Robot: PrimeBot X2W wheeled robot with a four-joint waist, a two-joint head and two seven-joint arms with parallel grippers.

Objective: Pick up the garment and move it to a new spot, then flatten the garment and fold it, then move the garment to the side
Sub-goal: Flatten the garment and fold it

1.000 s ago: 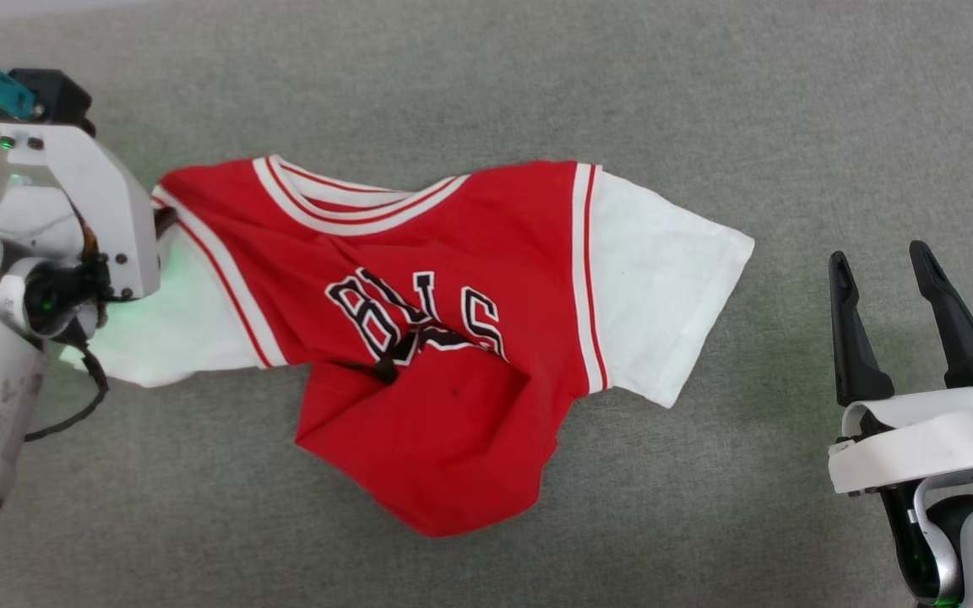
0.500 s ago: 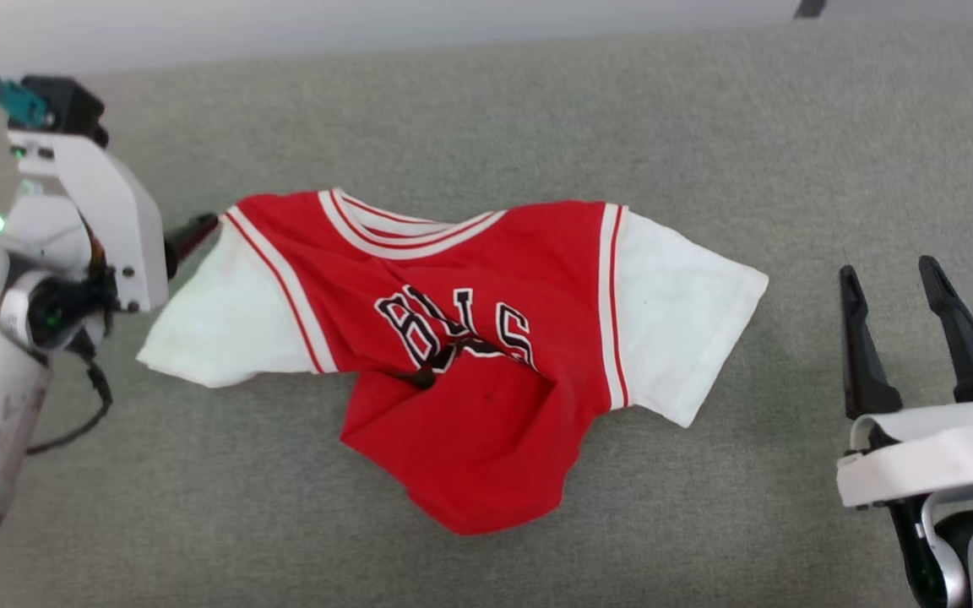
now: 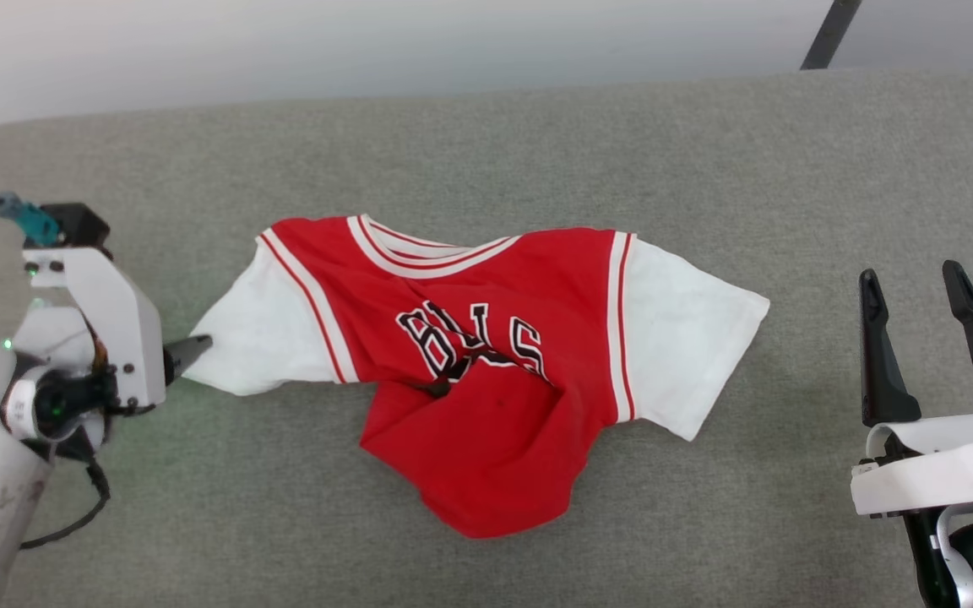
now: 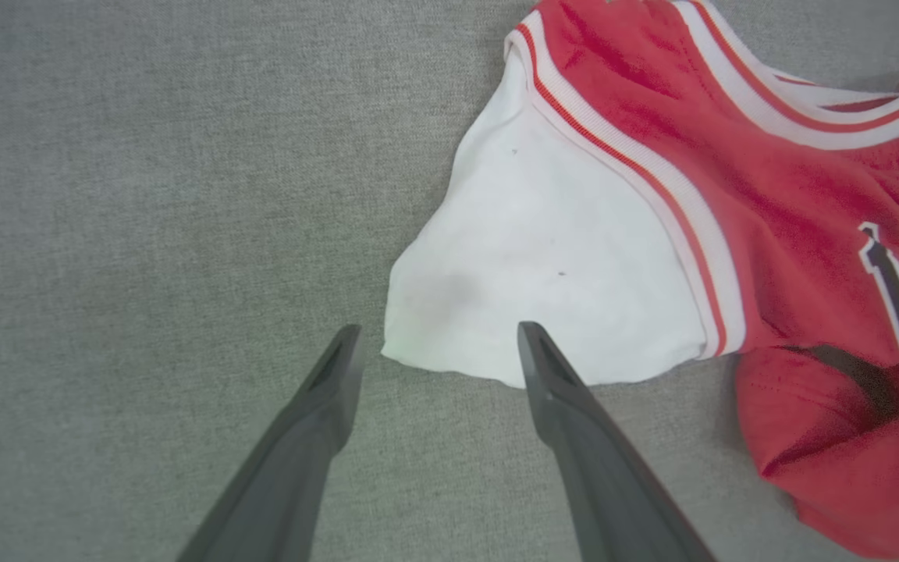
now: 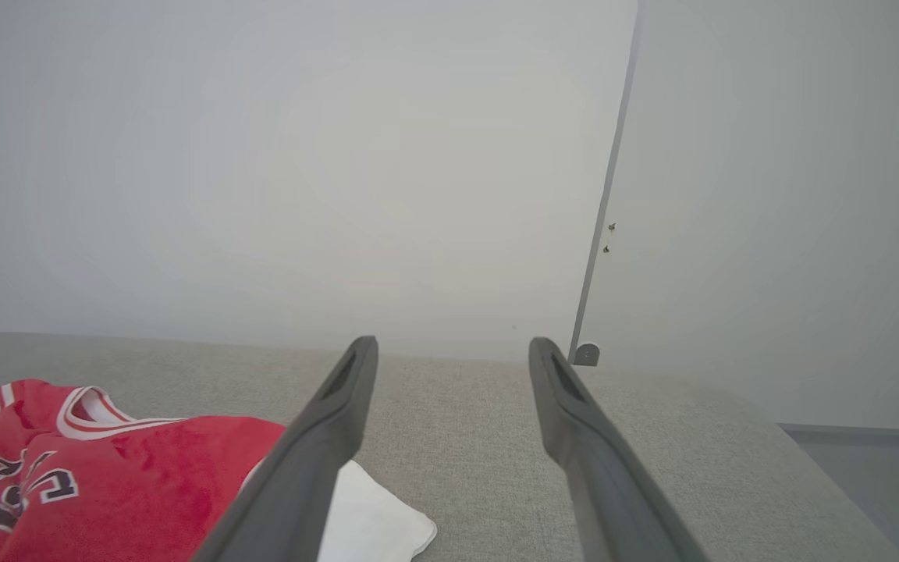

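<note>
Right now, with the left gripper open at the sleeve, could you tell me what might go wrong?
The left gripper frames only a corner of the white sleeve, so a shallow pinch could slip off. The red jersey is bunched below its lettering; pulling one sleeve may drag the wrinkle, not flatten it.

The garment (image 3: 486,371), a red jersey with white sleeves, lies rumpled, lettering up, on grey fabric.

Head camera high over the grey fabric-covered surface (image 3: 486,127), tilted steeply down, left wrist camera close above it, looking down past the left claw (image 4: 440,334), right wrist camera low, level, facing the pale wall (image 5: 262,156), all sharing the bright red white-sleeved jersey T-shirt (image 3: 537,279).
</note>
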